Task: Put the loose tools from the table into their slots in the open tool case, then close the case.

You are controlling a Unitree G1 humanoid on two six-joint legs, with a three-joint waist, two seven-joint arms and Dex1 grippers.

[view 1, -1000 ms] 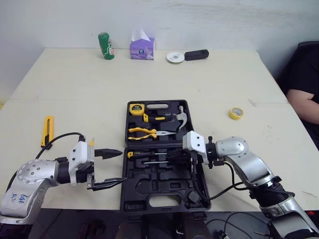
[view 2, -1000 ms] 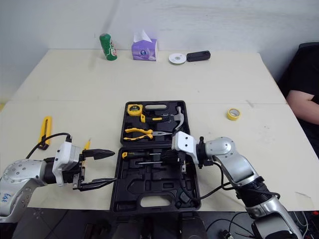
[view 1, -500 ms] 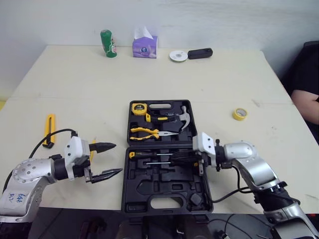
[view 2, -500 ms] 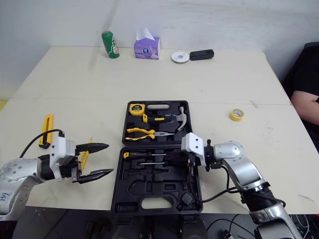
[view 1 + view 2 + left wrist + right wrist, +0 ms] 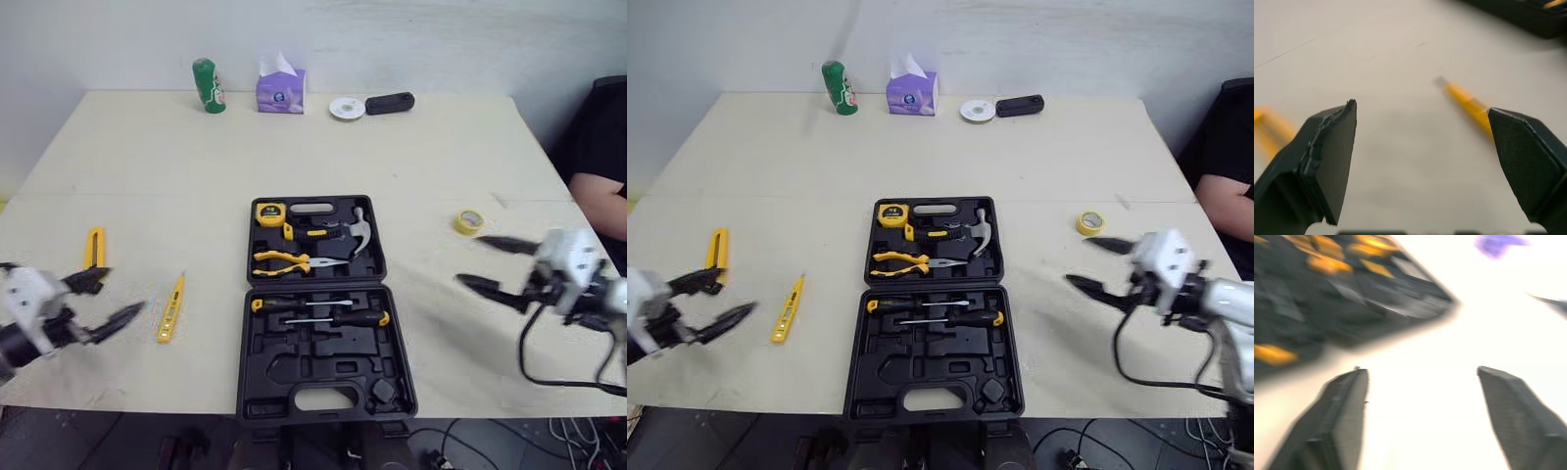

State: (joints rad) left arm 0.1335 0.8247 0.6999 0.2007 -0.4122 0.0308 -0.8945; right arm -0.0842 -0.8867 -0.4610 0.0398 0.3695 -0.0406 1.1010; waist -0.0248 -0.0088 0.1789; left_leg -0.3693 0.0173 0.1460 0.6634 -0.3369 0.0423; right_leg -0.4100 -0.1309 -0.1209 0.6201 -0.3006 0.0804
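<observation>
Since the earlier frame both arms have swung outward from the tool case [image 5: 323,345]: the right end effector [image 5: 468,260], which was over the case's near half, is now out over the bench [image 5: 176,166] to the right of it, and the left end effector [image 5: 125,290] has drawn back to the bench's left edge.

Both end effectors are released and grasp nothing – the fingers [image 5: 1327,152] of the left stand wide apart in its wrist view, and those of the right are as wide in its own.

The case lies open and flat at the middle of the near bench edge. Its far half holds a tape measure [image 5: 266,211], a hammer [image 5: 359,231] and pliers [image 5: 284,260]. Two screwdrivers [image 5: 323,311] lie side by side along the far edge of the near half; the other recesses there look bare.

Two loose tools lie on the bench left of the case – a slim yellow pen-like tool [image 5: 170,307], just in front of the left fingertips, and a yellow knife [image 5: 94,247] farther left.

A roll of yellow tape [image 5: 468,220] lies right of the case, near the right end effector. Along the far edge stand a green can [image 5: 204,86], a tissue box [image 5: 279,90], a white disc [image 5: 344,108] and a black device [image 5: 389,102]. A person's arm [image 5: 598,196] shows at the right.
</observation>
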